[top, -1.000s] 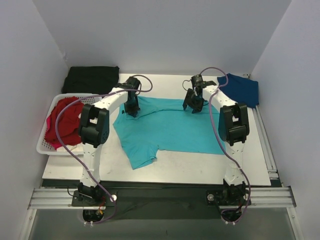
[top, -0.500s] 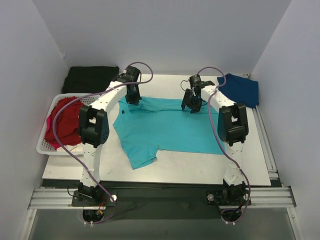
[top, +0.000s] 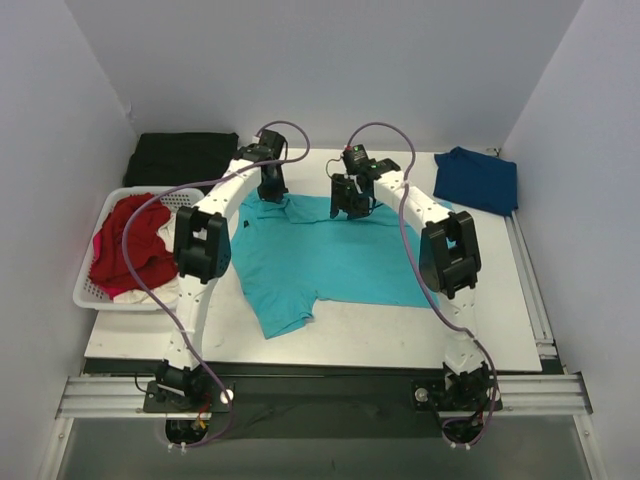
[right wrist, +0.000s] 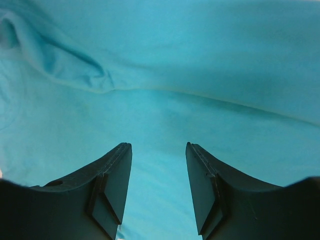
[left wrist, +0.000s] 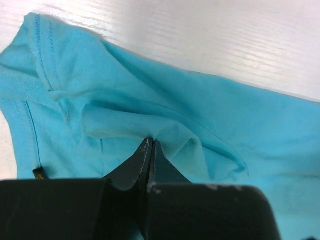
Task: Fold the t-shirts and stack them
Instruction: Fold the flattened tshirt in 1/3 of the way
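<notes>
No legible text; small tag [left wrist: 38, 173] on the turquoise t-shirt [left wrist: 200, 115] is unreadable.

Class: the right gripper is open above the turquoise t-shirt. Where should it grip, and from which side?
Probably the far edge of the turquoise t-shirt, beside where the left gripper pinches it, from above. The cloth lies flat, so only an edge or the raised crease ahead of the right gripper offers a bite.

On the white flat surface [top: 400, 335] are laid a spread turquoise cloth t-shirt [top: 330, 260], a folded navy cloth t-shirt [top: 480, 180] and a white slatted plastic basket [top: 100, 302].
</notes>
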Controlling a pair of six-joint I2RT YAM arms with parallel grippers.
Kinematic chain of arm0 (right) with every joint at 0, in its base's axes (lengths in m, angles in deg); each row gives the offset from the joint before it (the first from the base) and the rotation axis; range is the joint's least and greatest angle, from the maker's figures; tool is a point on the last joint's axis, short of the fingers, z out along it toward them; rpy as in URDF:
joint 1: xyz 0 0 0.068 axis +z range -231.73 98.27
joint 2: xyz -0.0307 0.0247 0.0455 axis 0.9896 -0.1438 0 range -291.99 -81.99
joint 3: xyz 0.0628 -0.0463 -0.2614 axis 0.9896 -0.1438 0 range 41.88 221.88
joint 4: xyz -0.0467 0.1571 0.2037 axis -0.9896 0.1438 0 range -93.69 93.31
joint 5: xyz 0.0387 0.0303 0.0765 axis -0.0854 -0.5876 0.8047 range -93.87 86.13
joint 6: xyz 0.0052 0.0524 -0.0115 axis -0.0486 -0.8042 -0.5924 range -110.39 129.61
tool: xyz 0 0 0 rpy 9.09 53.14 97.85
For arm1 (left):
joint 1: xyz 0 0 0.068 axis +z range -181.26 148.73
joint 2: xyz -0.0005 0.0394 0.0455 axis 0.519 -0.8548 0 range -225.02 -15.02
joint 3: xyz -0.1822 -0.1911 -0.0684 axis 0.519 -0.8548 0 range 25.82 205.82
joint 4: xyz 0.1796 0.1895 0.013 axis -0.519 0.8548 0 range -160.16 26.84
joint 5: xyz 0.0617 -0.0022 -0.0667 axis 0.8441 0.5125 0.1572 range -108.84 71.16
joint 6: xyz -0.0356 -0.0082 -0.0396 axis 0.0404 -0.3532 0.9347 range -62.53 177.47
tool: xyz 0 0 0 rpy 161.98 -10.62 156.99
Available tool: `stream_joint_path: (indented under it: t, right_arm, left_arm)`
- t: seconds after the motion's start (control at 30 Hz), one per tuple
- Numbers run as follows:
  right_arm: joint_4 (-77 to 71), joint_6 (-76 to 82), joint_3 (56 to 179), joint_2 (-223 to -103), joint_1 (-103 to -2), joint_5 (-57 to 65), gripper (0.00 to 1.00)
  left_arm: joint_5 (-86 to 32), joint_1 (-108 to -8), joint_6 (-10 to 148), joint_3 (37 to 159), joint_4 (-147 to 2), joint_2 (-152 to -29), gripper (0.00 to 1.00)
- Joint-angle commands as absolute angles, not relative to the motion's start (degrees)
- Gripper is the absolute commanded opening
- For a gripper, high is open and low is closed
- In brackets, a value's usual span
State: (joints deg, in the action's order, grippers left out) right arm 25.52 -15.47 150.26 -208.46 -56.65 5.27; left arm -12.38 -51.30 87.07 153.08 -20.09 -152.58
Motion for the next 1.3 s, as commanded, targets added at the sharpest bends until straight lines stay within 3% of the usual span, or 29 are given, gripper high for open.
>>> stream_joint_path:
  t: [0.0, 0.6, 0.87, 1.27]
  right_arm:
    - [27.69, -13.16, 151.57, -209.52, -55.72, 5.97, 0.48]
    - [27.60, -12.37, 151.21, -210.30, -54.93, 6.23, 0.46]
    - [26.55, -12.45, 160.69, -217.42, -51.59, 11.07, 0.24]
    - [13.64, -19.21, 158.78, -218.40, -47.81, 11.15, 0.40]
  left_arm:
    - [-10.84, -50.51, 87.79, 156.16, -19.35, -154.58, 0.00]
    - [-14.18, -49.55, 87.17, 153.35, -24.28, -151.16, 0.00]
    - [-15.94, -49.20, 86.47, 156.77, -23.05, -154.67, 0.00]
    - [-25.95, -44.71, 89.10, 155.55, -22.87, -156.43, 0.00]
